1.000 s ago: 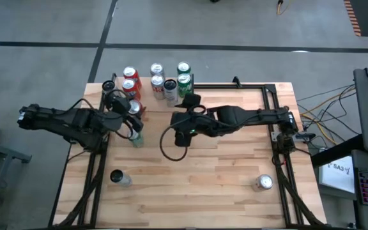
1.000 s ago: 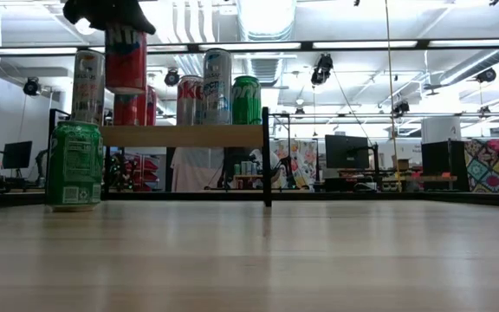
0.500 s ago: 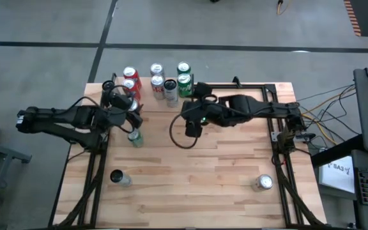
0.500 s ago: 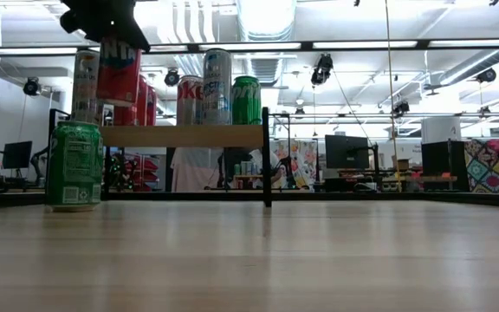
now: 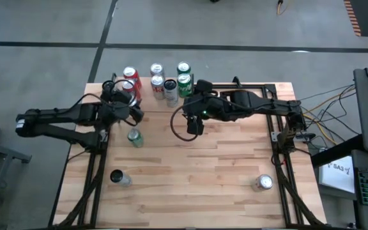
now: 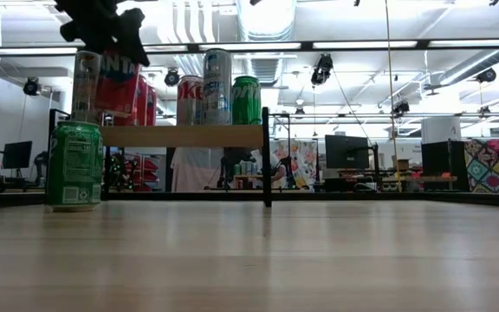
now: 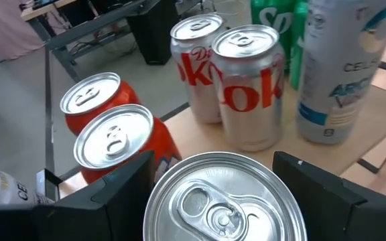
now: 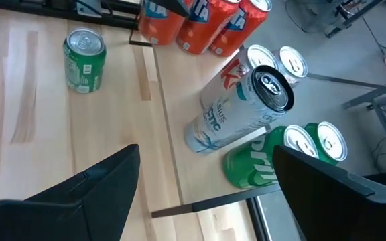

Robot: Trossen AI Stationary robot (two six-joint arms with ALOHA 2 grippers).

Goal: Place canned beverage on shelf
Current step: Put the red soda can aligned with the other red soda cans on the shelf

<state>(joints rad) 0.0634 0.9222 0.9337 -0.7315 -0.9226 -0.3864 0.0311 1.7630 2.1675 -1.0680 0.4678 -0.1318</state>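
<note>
The left gripper (image 5: pixel 128 107) is clamping a red can (image 6: pixel 115 80) from above, its fingers (image 7: pixel 122 187) pressing either side of the silver lid (image 7: pixel 223 197), and it is holding the can tilted at the left end of the shelf (image 6: pixel 184 135), up at eleven o'clock on the table (image 5: pixel 203 172). Red, silver and green cans are crowding the board beside it. A green can (image 5: pixel 133 137) is standing on the table just at six o'clock of that gripper. The right gripper (image 5: pixel 194 125) is hanging with fingers spread and carrying nothing, at five o'clock of the shelf
</note>
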